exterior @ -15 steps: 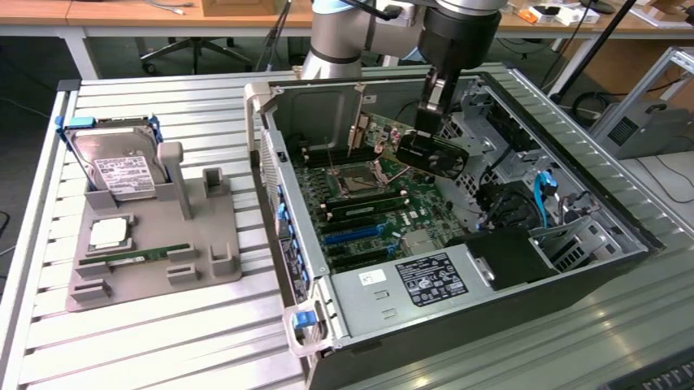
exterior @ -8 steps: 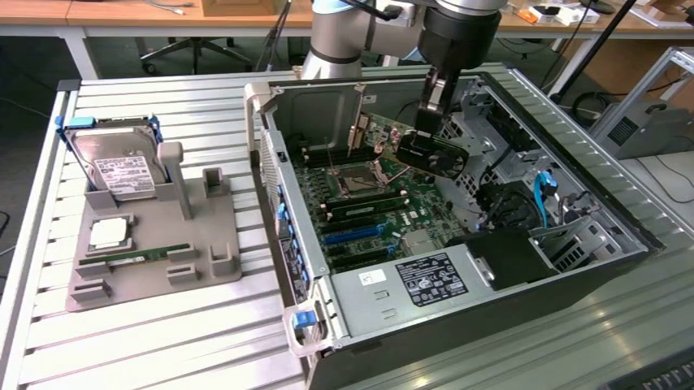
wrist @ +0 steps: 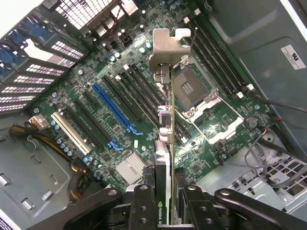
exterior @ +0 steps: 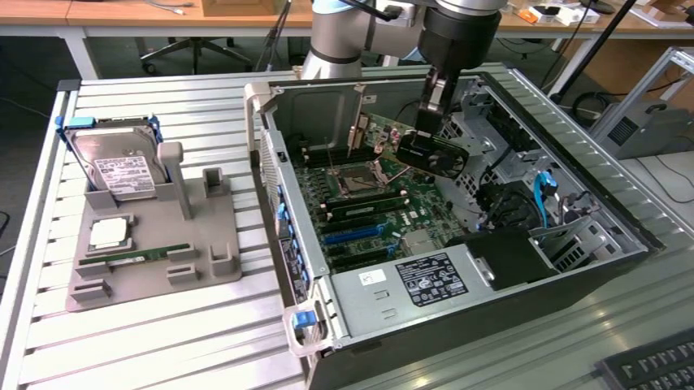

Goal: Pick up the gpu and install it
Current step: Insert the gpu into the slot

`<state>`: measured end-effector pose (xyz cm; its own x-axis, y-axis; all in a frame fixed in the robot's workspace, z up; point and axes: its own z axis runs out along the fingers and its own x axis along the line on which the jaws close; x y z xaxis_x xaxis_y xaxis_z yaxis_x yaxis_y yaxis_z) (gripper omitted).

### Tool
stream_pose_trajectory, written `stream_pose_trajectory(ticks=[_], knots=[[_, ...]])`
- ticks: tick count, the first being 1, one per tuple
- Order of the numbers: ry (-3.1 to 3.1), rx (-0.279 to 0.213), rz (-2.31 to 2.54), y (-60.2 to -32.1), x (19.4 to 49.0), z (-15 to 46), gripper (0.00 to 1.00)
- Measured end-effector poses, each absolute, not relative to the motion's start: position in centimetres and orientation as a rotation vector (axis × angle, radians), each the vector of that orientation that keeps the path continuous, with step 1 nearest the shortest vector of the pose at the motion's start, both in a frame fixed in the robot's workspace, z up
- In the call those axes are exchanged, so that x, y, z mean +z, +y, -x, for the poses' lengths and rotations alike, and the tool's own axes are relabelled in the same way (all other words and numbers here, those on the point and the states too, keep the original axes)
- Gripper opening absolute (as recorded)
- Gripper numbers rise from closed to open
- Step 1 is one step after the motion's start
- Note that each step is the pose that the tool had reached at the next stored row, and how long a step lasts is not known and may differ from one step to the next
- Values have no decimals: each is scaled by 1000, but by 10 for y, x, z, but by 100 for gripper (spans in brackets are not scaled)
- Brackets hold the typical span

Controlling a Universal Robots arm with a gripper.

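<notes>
On the slatted tabletop [exterior: 162, 341] the open case [exterior: 314, 110] lies on its side. It holds the motherboard [exterior: 379, 203] with its bare CPU socket [exterior: 356, 180] and, toward six o'clock in the exterior view, a labelled power unit [exterior: 428, 276]. At nine o'clock from the case sits a grey holder [exterior: 152, 280]: a hard drive [exterior: 119, 166] stands upright at its twelve o'clock end, with a chip [exterior: 109, 233] and a memory stick [exterior: 136, 256] lying toward six from it. The pincer [exterior: 431, 122] hangs inside the case, clenched on the gpu [exterior: 436, 156], which hangs beneath it above the board, at about two o'clock from the socket. In the wrist view the gpu [wrist: 163, 158] runs edge-on out from between the fingers [wrist: 143, 206], its silver bracket [wrist: 168, 45] at the far end, over the slots between the blue slot [wrist: 112, 108] and the socket
</notes>
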<state>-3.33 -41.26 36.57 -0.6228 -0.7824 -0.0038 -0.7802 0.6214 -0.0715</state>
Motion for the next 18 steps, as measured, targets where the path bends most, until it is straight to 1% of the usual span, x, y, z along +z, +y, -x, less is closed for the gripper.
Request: stream_pose_trajectory(ticks=[18], knots=[[2787, -97, 1369, -413, 366, 33, 27]])
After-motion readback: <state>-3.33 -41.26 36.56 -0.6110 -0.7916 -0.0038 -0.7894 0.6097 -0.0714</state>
